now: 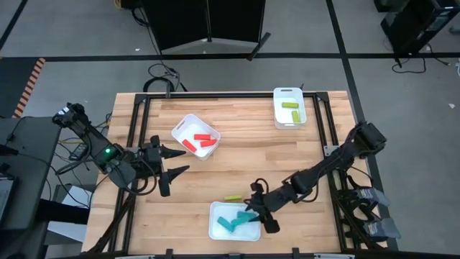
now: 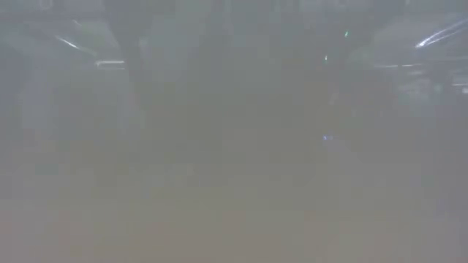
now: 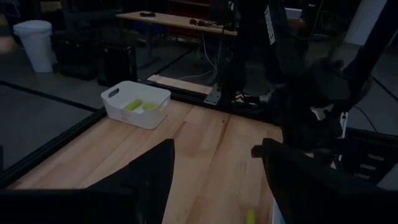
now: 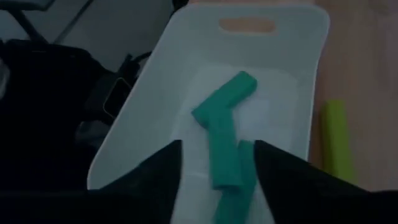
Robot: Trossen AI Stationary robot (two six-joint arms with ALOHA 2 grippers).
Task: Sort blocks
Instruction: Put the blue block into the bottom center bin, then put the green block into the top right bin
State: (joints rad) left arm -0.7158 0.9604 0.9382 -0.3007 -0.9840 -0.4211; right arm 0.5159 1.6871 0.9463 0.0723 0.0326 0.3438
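The near white tray (image 1: 215, 229) holds three teal blocks (image 4: 222, 152), lying flat and partly crossed. My right gripper (image 1: 254, 211) hovers open above this tray's right end; in its wrist view the fingers (image 4: 155, 180) stand on either side of the teal blocks below, and I cannot tell whether they touch one. One yellow-green block (image 1: 232, 197) lies flat on the wood just beyond the tray, also seen as the yellow-green block (image 4: 336, 140). My left gripper (image 1: 185, 161) waits open at the table's left. The low view is fogged and shows nothing.
A white tray (image 1: 188, 124) with red-orange blocks (image 1: 198, 141) sits left of centre, close to my left gripper. Another white tray (image 1: 289, 92) with yellow-green blocks (image 1: 290, 106) stands at the far right corner. Bare wood lies between the trays; a black frame rims the table.
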